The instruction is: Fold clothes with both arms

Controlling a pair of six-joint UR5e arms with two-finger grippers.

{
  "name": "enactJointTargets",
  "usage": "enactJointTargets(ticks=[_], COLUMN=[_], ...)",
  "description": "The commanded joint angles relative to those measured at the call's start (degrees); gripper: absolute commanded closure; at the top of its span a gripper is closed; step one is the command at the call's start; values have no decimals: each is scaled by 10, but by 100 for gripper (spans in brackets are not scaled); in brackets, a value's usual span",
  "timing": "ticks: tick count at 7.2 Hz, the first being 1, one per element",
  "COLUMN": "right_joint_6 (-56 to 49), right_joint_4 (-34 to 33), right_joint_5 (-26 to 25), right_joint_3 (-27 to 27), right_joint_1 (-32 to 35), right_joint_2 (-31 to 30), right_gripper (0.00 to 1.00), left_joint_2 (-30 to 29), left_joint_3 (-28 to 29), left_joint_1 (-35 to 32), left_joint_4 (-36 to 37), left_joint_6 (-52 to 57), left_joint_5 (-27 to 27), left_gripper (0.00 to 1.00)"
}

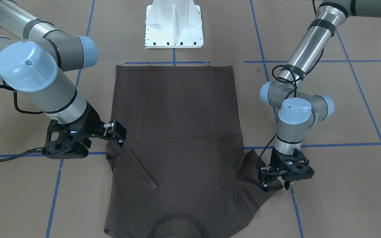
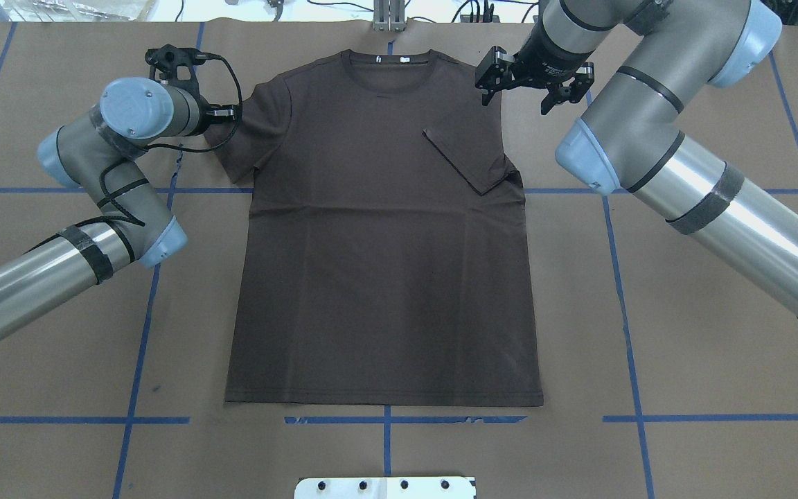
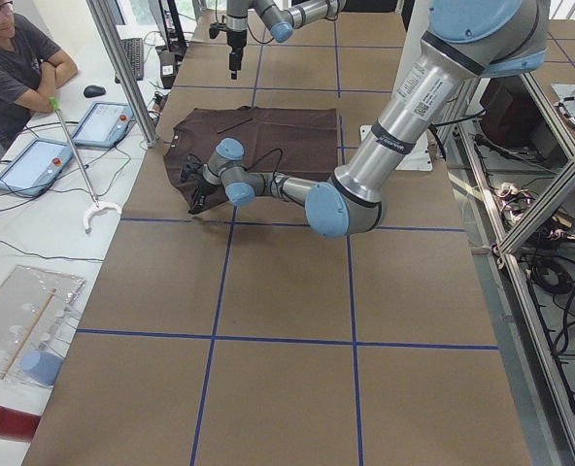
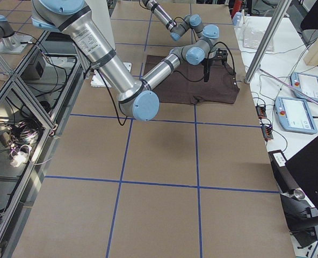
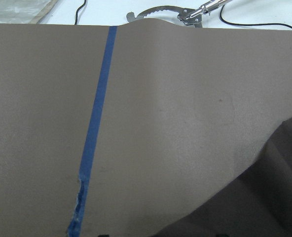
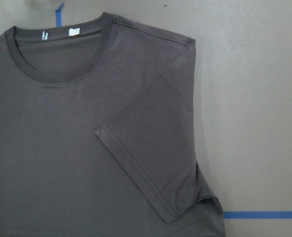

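A dark brown T-shirt (image 2: 378,277) lies flat on the table, collar (image 2: 388,69) away from the robot's base. One sleeve (image 2: 472,156) is folded inward over the chest and shows in the right wrist view as a folded sleeve (image 6: 156,153). My right gripper (image 2: 518,93) hangs open high above that shoulder, holding nothing. The other sleeve (image 1: 253,178) is spread out sideways. My left gripper (image 1: 276,185) stands open and low at that sleeve's outer edge, one fingertip (image 1: 265,187) over the cloth, the other beside it. The left wrist view shows mostly bare table and the sleeve's edge (image 5: 264,207).
The white pedestal base (image 1: 174,26) stands beyond the shirt's hem. Blue tape lines (image 2: 143,305) cross the brown table cover. A person (image 3: 16,58) sits at a side table with tablets (image 3: 35,160) and a grabber tool (image 3: 84,184).
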Motion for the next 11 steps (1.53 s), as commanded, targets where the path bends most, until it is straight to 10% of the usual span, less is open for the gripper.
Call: enactJointTargets(ticks=[1, 5, 8, 11], right_joint_6=[0, -1, -4, -5], right_joint_4=[0, 0, 1, 2], right_joint_5=[0, 0, 0, 0], right_joint_3=[0, 1, 0, 1], right_joint_1=[0, 1, 1, 1], right_joint_2=[0, -1, -4, -4], right_gripper=[0, 0, 0, 0], left_joint_2=[-1, -1, -19, -85], left_joint_3=[3, 3, -4, -72], left_joint_1=[0, -1, -12, -37], left_joint_4=[0, 0, 10, 173], left_joint_6=[0, 20, 40, 40], left_joint_5=[0, -4, -29, -102], left_gripper=[29, 100, 100, 100])
